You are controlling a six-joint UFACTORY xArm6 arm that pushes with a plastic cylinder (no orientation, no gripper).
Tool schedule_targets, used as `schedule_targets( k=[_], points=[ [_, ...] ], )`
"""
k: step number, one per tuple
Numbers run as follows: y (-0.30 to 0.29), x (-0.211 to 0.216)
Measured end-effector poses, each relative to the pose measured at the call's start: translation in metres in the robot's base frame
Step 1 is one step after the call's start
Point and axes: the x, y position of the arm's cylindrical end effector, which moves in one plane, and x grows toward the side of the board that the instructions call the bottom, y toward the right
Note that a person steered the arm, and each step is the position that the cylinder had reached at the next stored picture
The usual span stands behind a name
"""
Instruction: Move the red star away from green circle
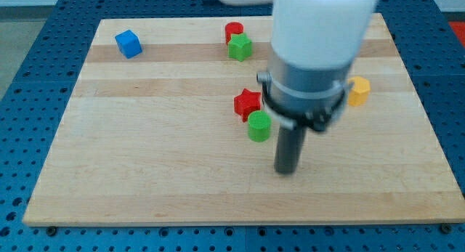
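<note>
My tip (pixel 287 170) is moving in front and to the right of green circle (pixel 259 126), touching nothing.

One camera looks down at a slant from the board's (pixel 145 172) near edge, taking in nearly all of it.

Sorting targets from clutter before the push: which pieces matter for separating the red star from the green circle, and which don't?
Job: red star, green circle touching it, my tip toward the view's bottom right.
Lying about: blue cube, red cylinder, green star, yellow block.
</note>
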Motion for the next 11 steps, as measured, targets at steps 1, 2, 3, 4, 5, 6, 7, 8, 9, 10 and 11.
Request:
schedule_targets(
  k=[1, 2, 3, 4, 5, 6, 7, 8, 9, 10, 11],
  points=[
    [-0.007, -0.060],
    [-0.018, -0.111],
    [-0.028, -0.131],
    [0.001, -0.113],
    [0.042, -0.076],
    [0.035, -0.035],
    [-0.031, -0.021],
    [-0.072, -0.015],
    [-0.077, -0.033],
    [-0.066, -0.109],
    [-0.066, -0.134]
  ],
)
